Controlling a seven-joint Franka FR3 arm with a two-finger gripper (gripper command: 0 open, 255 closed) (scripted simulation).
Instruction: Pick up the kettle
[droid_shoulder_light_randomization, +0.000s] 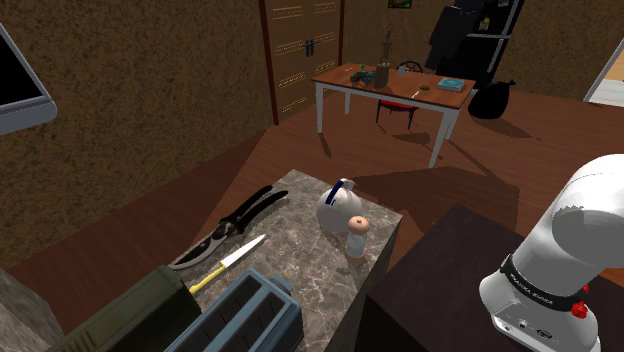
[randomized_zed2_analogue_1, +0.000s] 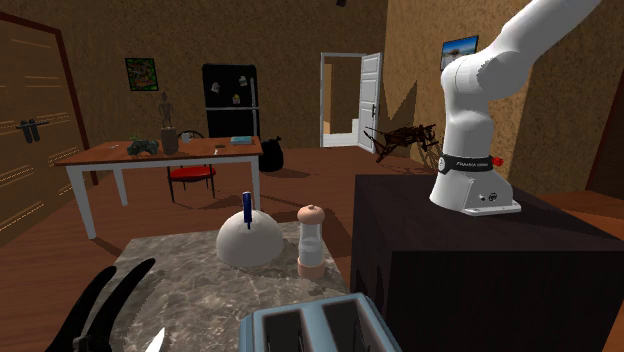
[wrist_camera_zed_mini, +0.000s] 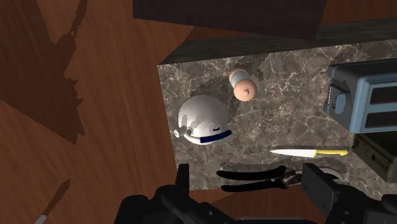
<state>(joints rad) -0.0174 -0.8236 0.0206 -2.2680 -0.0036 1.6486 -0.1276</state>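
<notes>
Found upright on the grey marble counter (droid_shoulder_light_randomization: 300, 262): white domed kettle (droid_shoulder_light_randomization: 338, 208) with a dark blue handle on top, near the counter's far end in the shoulder view and close to the edge that borders the wooden floor. Just beside it, on the side toward the stand (droid_shoulder_light_randomization: 440, 285), with a narrow gap in the wrist view: small pepper mill (droid_shoulder_light_randomization: 357, 238), pale body and tan cap, upright; nearest thing to the kettle and the only one crowding it. Farther along the counter, well apart from the kettle: black shears (droid_shoulder_light_randomization: 230, 225) lying flat, and beside them a knife (droid_shoulder_light_randomization: 228, 263) with a yellow handle, also flat. Beyond those, at the near end in the shoulder view: blue-grey two-slot toaster (droid_shoulder_light_randomization: 245, 315) and next to it a dark olive box (droid_shoulder_light_randomization: 130, 315). Gripper (wrist_camera_zed_mini: 249, 173) seen in the wrist view high over the counter, looking straight down; fingers (wrist_camera_zed_mini: 183, 181) spread wide apart, clasping nothing. Directly below the gap between them: the shears; past these, the kettle, with bare marble around it except on the mill's side. White arm (randomized_zed2_analogue_1: 480, 110) rising from its base on the dark stand in the second exterior view. In the background of the room: white-legged table (randomized_zed2_analogue_1: 90, 175) with a red chair (randomized_zed2_analogue_1: 190, 175) tucked under it.
</notes>
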